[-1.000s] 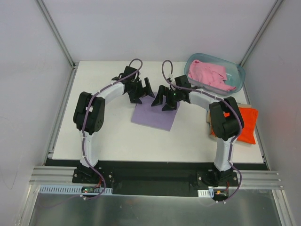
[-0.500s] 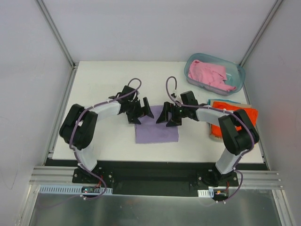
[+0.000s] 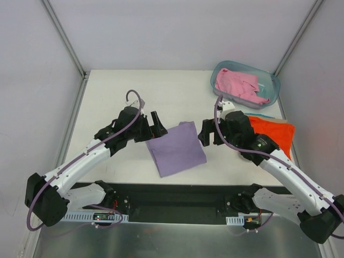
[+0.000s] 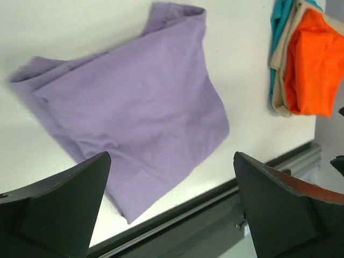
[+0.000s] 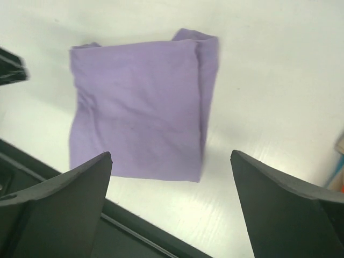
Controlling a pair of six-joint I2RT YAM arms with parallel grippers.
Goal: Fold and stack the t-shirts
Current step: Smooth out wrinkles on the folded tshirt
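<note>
The folded lavender shirt (image 3: 176, 148) lies flat on the white bench (image 3: 123, 91), between the two arms and close to the near edge, turned a little askew. The left pincer (image 3: 156, 127) stands wide open just beside its left edge, and the right pincer (image 3: 206, 134) stands equally wide open just off its right edge; neither holds anything. The likeliest trouble is in carrying this shirt to the pile on the right, where the orange shirt (image 3: 275, 134) sits on a teal shirt (image 4: 277, 32) close to the bench's right side. One edge of the fold shows loose, rolled layers, so a pinch that catches only the top layer would probably pull the fold open. The cloth would likely slide easily on the smooth surface, and a low sweeping approach could bunch it or nudge it over the near edge onto the black rail (image 3: 177, 201). A careless landing could also shove the orange pile sideways, given how near the edge it sits. The pink shirt (image 3: 236, 85) lies crumpled in the blue-green tub (image 3: 273, 90) at the far right corner, not yet folded. The bench is plain, matt and white, enclosed by pale walls with slim metal posts (image 3: 62, 35) in the corners.
</note>
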